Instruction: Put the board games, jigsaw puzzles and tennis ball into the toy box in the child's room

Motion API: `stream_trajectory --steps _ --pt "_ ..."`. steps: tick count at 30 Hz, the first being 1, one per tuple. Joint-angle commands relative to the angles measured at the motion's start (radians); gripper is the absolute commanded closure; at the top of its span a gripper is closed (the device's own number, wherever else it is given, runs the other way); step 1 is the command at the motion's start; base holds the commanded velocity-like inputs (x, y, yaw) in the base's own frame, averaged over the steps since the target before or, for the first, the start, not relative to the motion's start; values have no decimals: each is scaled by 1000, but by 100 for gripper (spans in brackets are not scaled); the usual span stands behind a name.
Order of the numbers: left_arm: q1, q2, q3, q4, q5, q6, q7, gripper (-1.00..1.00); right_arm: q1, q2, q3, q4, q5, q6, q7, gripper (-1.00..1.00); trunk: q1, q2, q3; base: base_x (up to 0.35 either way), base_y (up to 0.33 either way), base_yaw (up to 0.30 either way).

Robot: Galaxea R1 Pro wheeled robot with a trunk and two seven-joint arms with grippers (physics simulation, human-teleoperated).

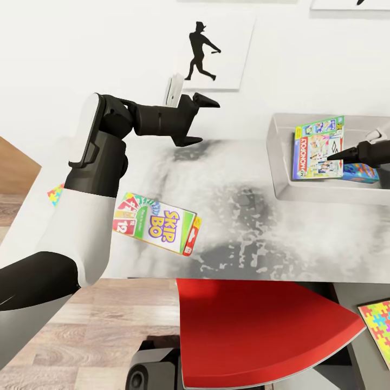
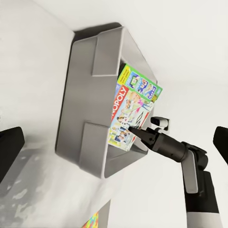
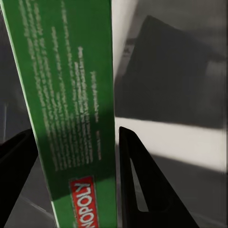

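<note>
One red chair (image 1: 254, 330) sits nearest, tucked under the table's (image 1: 244, 238) front edge, with a jigsaw puzzle (image 1: 378, 322) lying low beside it at the right and wood-plank floor at the left. Another bright puzzle (image 1: 56, 195) peeks out behind the left arm's elbow at the table's left end. On the grey top, close to the front edge, the SKIP BO box (image 1: 157, 222) lies flat and slightly skewed, with bare tabletop all around it and a wide free stretch between it and the toy box (image 1: 281, 179).

Further back, the left arm bends up from the elbow and reaches level over the table toward the toy box; the left claw (image 1: 199, 120) hangs above the rear of the top, jaws spread wide and holding nothing.

At the far right, the toy box stands by the rear edge. Inside it the green-edged Monopoly box (image 1: 318, 149) leans tilted over a blue box (image 1: 360, 172). The right claw (image 2: 137, 130) comes in from the right, pinching the Monopoly box's edge between its dark fingers (image 3: 142, 190). Behind, a baseball-player print (image 1: 203, 51) hangs on the white wall.
</note>
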Motion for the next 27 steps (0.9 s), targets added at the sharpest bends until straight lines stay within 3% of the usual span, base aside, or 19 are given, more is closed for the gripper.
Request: stream_trajectory --steps 1,11,19,27 --pt "-1 -1 1 0 9 0 11 -100 -2 -1 5 0 -6 6 6 100 0 -1 -1 0 0 0" --pt "-2 0 -1 -1 9 0 13 -100 -2 -3 5 -1 4 -2 6 100 0 -1 -4 0 0 0" --pt "-3 0 -26 -4 11 1 13 -100 -3 -3 5 -2 6 -5 6 100 0 -1 -5 0 0 0" --pt "-18 1 -36 -34 51 0 15 -100 -2 -3 5 -8 7 -5 6 100 0 -1 -5 0 0 0"
